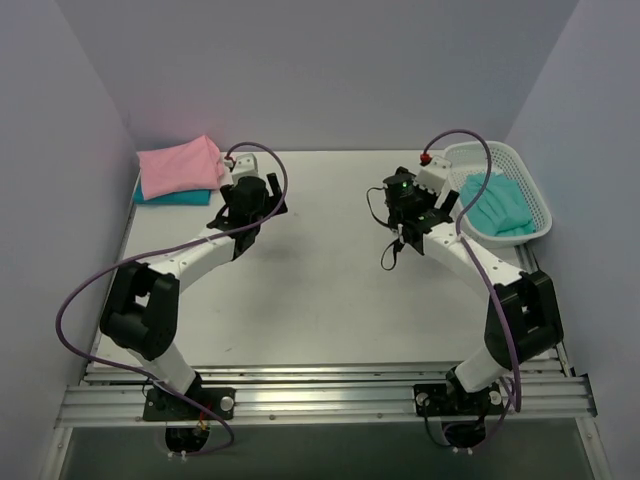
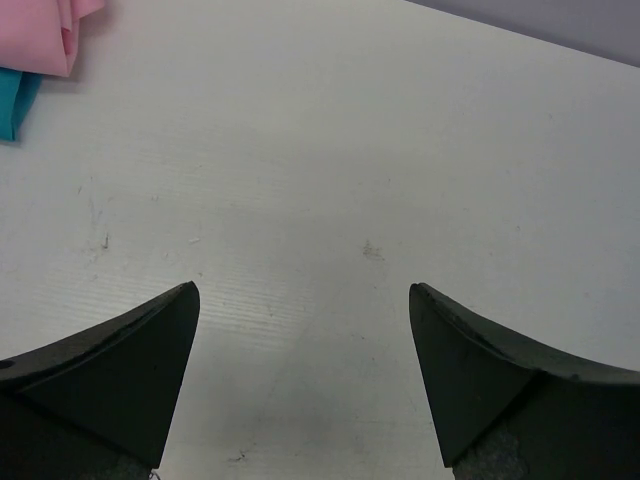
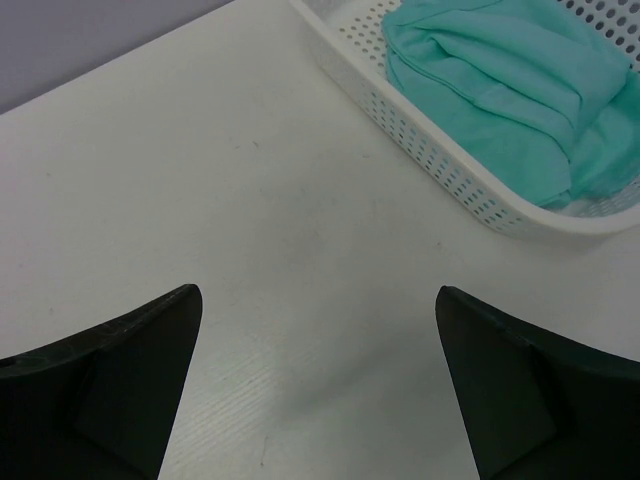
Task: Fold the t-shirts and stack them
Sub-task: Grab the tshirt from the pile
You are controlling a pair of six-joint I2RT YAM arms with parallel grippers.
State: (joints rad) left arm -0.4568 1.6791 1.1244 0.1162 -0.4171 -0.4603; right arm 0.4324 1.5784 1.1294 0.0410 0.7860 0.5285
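Observation:
A folded pink t-shirt [image 1: 178, 165] lies on a folded darker teal-blue t-shirt [image 1: 180, 197] at the table's back left corner. Both show in the left wrist view's top left corner: the pink one [image 2: 50, 30] and the teal-blue one [image 2: 12, 100]. A crumpled teal-green t-shirt [image 1: 497, 205] lies in the white mesh basket [image 1: 470, 152] at the back right, and it shows in the right wrist view [image 3: 500, 80]. My left gripper [image 1: 252, 200] [image 2: 302, 290] is open and empty over bare table, right of the stack. My right gripper [image 1: 412, 222] [image 3: 317, 290] is open and empty, left of the basket [image 3: 440, 150].
The white table [image 1: 320, 290] is boxed in by pale walls at the back and on both sides. The basket stands against the right wall. Purple cables loop from both arms. A metal rail runs along the near edge.

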